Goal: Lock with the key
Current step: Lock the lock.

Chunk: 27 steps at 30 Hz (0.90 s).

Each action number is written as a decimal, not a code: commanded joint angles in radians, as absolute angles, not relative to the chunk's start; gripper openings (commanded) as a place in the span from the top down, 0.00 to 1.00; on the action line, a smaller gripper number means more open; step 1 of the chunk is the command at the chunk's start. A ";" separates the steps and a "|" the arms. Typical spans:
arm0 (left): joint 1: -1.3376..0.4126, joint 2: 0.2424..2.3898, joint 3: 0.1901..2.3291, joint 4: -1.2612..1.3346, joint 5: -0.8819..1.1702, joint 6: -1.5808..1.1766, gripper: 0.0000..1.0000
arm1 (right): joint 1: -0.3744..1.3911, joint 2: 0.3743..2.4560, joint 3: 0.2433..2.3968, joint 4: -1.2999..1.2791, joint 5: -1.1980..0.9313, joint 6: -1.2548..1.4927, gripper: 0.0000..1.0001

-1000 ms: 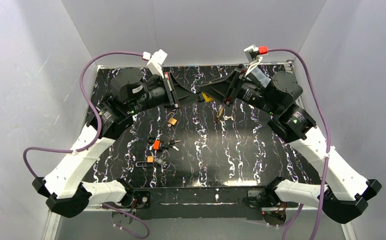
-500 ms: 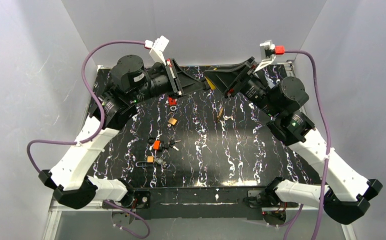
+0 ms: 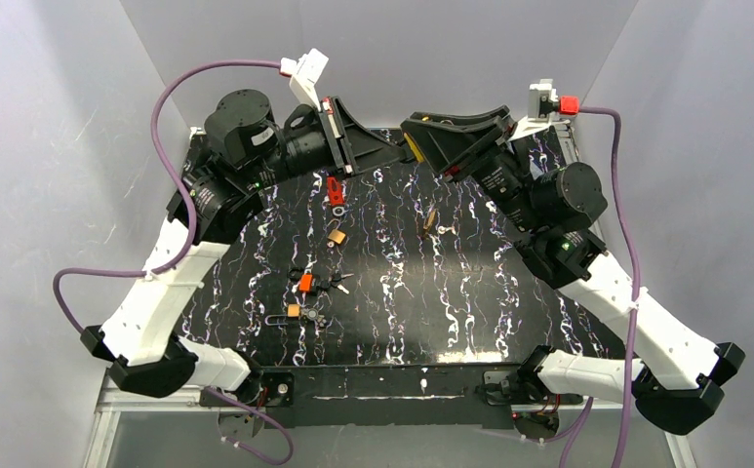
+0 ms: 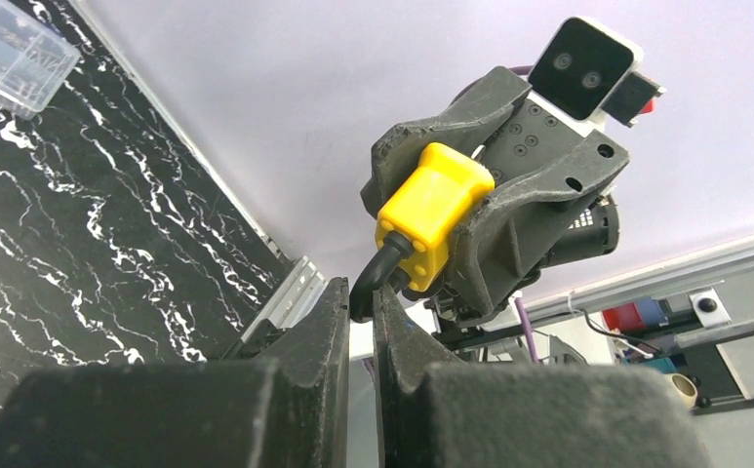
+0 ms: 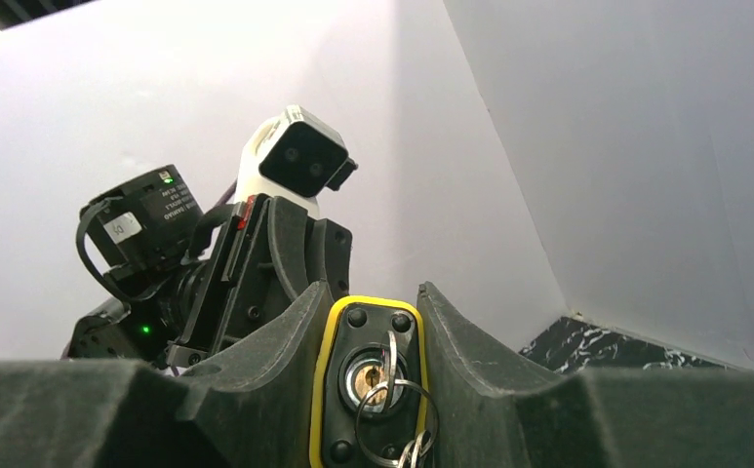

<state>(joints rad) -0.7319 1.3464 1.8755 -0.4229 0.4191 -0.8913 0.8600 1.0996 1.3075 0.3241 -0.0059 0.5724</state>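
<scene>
My right gripper (image 5: 371, 292) is shut on a yellow padlock (image 5: 368, 385), held in the air near the back wall. A key (image 5: 389, 359) on a wire ring (image 5: 399, 417) sits in its keyhole, facing the right wrist camera. In the left wrist view the padlock (image 4: 433, 216) points its black shackle (image 4: 373, 281) down at my left gripper (image 4: 361, 285). That gripper is shut, and its tips touch the shackle end. From above, both grippers meet tip to tip at the padlock (image 3: 413, 147). I cannot tell whether the shackle is pushed in.
Several small padlocks lie on the black marbled table (image 3: 509, 292): a red one (image 3: 335, 190), a brass one (image 3: 337, 236), two orange ones (image 3: 304, 283) with keys, and a brass one (image 3: 430, 222). A clear plastic box (image 4: 12, 54) sits at the back. White walls stand close behind.
Both arms have risen and moved toward the back wall with their grippers still meeting at the padlock. The red padlock beneath them is now uncovered.
</scene>
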 commanded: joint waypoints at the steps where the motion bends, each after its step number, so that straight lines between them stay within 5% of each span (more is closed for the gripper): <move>1: -0.761 1.407 2.019 0.091 0.500 -1.002 1.00 | 1.021 1.303 1.160 -0.097 -0.367 0.607 0.99; 17: -0.633 1.473 2.013 0.307 0.549 -1.194 1.00 | 1.048 1.408 1.129 -0.034 -0.374 0.653 0.99; 26: -0.479 1.211 1.471 0.176 0.680 -1.122 1.00 | 0.820 1.216 1.168 0.095 -0.469 0.821 0.99; 27: -0.474 1.192 1.464 0.071 0.659 -1.054 1.00 | 0.803 1.211 1.163 0.092 -0.474 0.825 0.90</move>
